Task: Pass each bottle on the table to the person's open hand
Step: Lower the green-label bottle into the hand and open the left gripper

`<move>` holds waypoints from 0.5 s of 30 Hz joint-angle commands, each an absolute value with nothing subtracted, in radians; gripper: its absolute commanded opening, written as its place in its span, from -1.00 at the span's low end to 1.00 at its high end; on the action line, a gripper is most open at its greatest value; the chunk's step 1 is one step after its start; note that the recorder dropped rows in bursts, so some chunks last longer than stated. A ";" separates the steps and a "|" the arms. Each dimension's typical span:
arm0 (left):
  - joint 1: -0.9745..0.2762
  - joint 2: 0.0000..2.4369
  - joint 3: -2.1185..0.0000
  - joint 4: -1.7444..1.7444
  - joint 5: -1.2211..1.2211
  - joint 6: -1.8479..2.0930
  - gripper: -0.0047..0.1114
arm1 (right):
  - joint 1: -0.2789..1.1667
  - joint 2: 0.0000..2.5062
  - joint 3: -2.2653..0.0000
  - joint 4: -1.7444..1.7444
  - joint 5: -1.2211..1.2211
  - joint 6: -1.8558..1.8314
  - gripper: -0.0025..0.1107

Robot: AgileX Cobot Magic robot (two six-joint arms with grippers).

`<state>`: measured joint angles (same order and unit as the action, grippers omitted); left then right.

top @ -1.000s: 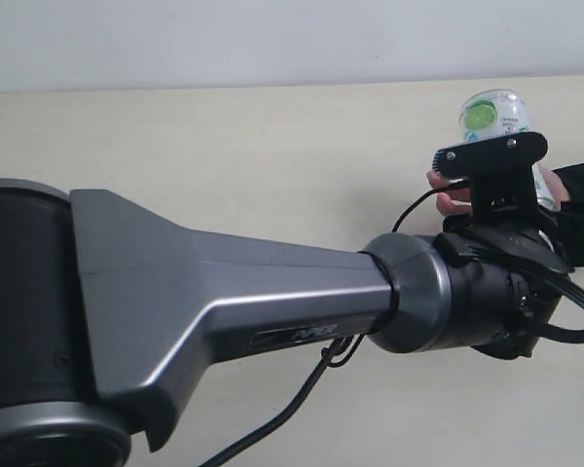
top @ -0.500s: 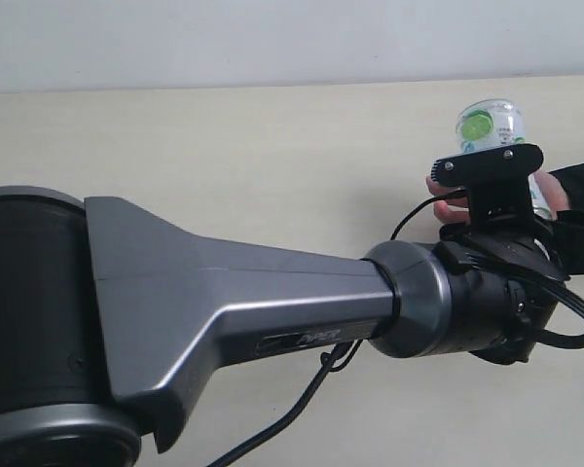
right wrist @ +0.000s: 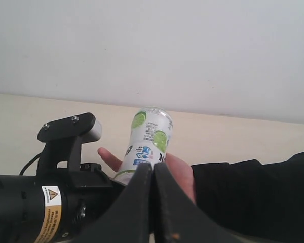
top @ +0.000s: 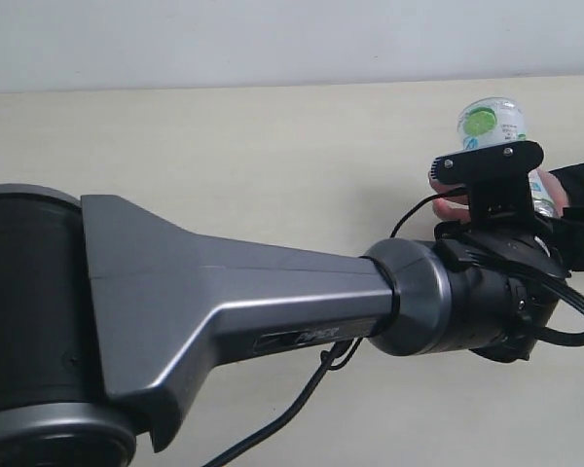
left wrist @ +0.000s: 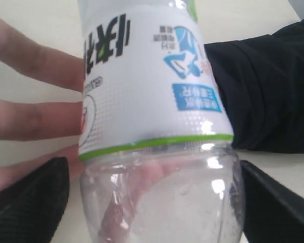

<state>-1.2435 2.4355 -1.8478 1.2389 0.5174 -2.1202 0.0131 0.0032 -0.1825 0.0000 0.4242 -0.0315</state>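
Clearly the handover is just before the grasp. Seen from the exterior camera, the lime-label bottle (top: 492, 122) stands at about 2 o'clock, tilted, with its body resting in the person's open hand (top: 448, 199) above the table (top: 224, 165). The left gripper (left wrist: 154, 202) has its 2 pads spread wide on either side of the clear lower body. 1 pad shows a sliver of gap and the other sits right at the bottle wall, so the hand seems to carry the weight. The right gripper (right wrist: 153, 202) is closed tight on nothing and hangs near the black sleeve (right wrist: 253, 192), well short of the bottle.

The bottle looks light, perhaps nearly empty. Its clear wall is probably thin and would dent under a hard squeeze, and the glossy label film is likely slippery. The best hold is probably the labelled mid-body, just by the green band, where the wall is straight and stiffest.
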 commanded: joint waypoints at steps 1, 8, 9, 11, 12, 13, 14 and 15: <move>-1.244 2.398 -1.852 1.243 0.539 -2.071 0.50 | 0.012 0.000 -0.181 0.000 0.414 -0.031 -0.96; -1.241 2.308 -1.852 1.053 0.695 -1.819 0.50 | 0.012 0.000 -0.181 0.000 0.414 -0.031 -0.96; -1.238 2.298 -1.852 1.040 0.718 -1.795 0.50 | 0.012 0.000 -0.181 0.000 0.414 -0.031 -0.96; -1.234 2.273 -1.852 1.001 0.774 -1.728 0.50 | 0.012 0.000 -0.181 0.000 0.414 -0.031 -0.96; -1.234 2.261 -1.852 0.995 0.804 -1.703 0.50 | 0.012 0.000 -0.181 0.000 0.414 -0.031 -0.96; -1.234 2.252 -1.852 0.993 0.822 -1.686 0.50 | 0.012 0.000 -0.181 0.000 0.414 -0.031 -0.96; -1.234 2.241 -1.852 0.992 0.838 -1.671 0.49 | 0.012 0.000 -0.181 0.000 0.414 -0.031 -0.96; -1.230 2.226 -1.852 0.992 0.855 -1.649 0.46 | 0.012 0.000 -0.181 0.000 0.414 -0.031 -0.96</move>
